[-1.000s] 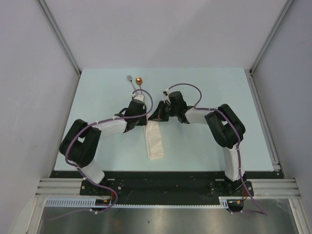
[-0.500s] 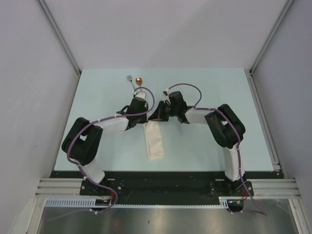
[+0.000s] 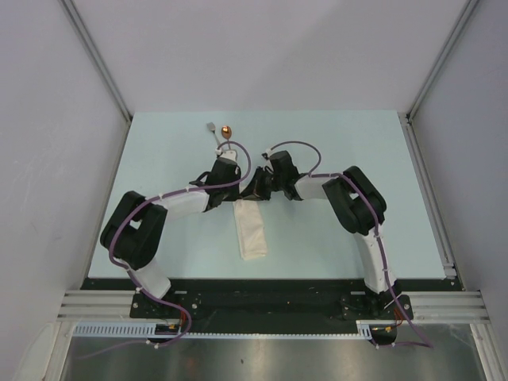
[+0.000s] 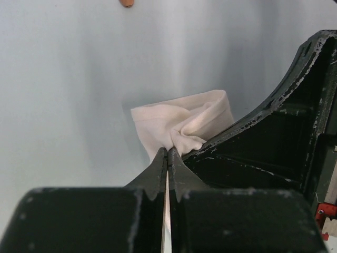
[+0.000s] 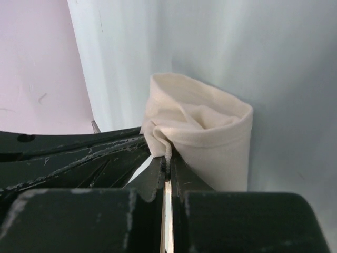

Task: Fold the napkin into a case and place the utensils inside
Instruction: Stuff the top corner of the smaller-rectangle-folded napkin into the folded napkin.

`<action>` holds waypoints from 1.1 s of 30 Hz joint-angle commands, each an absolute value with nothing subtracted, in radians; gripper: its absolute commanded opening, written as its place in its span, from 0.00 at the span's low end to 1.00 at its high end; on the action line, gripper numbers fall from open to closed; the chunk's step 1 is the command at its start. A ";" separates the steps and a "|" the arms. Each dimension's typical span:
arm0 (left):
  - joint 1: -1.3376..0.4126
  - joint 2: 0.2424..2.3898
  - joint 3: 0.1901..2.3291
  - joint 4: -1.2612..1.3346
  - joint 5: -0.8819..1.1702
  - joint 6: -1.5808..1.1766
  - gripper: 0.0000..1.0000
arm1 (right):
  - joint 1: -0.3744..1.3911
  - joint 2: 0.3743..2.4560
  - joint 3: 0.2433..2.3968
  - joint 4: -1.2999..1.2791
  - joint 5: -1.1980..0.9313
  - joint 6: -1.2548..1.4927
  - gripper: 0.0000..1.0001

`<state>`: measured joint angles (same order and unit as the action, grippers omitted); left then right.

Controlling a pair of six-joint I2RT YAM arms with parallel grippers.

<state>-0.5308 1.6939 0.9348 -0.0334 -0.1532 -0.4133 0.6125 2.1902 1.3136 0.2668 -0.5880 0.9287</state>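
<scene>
Far end of the case (image 3: pixel 252 232) pinched twice
Left gripper (image 4: pixel 168 151) and right gripper (image 5: pixel 167 158) clamp shut on its cloth — fork (image 3: pixel 212 128) and spoon (image 3: pixel 227 131) lie just beyond, table (image 3: pixel 357 151) wide on either side.

Seen from above, the left arm (image 3: pixel 182 205) rises from its base at 7 o'clock, bends its elbow out toward 9 o'clock and reaches its forearm in toward 2 o'clock. The right arm (image 3: pixel 353 198) mirrors it from 5 o'clock, elbow toward 3 o'clock, forearm pointing to 9 o'clock. Both wrists tip downward and meet near the counter's middle. The left hand (image 4: pixel 167 157) is closed tight, fingertips pinching the folded napkin (image 3: pixel 252 230). The right hand (image 5: pixel 168 163) is likewise closed on its far end, just beside the left.
</scene>
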 commanded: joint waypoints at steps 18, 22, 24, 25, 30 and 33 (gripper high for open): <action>-0.491 1.623 0.911 -0.029 -0.068 -0.535 0.00 | 0.565 2.122 1.275 0.327 -0.678 0.858 0.27; -0.489 1.628 0.908 -0.020 -0.048 -0.537 0.00 | 0.563 2.117 1.281 0.334 -0.689 0.856 0.31; -0.489 1.631 0.908 -0.018 -0.044 -0.537 0.00 | 0.563 2.115 1.288 0.324 -0.687 0.851 0.33; -0.489 1.632 0.908 -0.018 -0.043 -0.537 0.00 | 0.564 2.115 1.296 0.321 -0.687 0.850 0.33; -0.489 1.640 0.904 -0.009 -0.034 -0.538 0.00 | 0.563 2.108 1.316 0.301 -0.687 0.839 0.35; -0.489 1.644 0.900 -0.008 -0.031 -0.537 0.00 | 0.564 2.111 1.339 0.287 -0.689 0.834 0.37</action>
<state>-0.4911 1.6676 0.9112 -0.0319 -0.0650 -0.5236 0.5671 2.1632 1.2850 0.2901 -0.6720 0.8600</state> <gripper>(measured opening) 0.005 0.352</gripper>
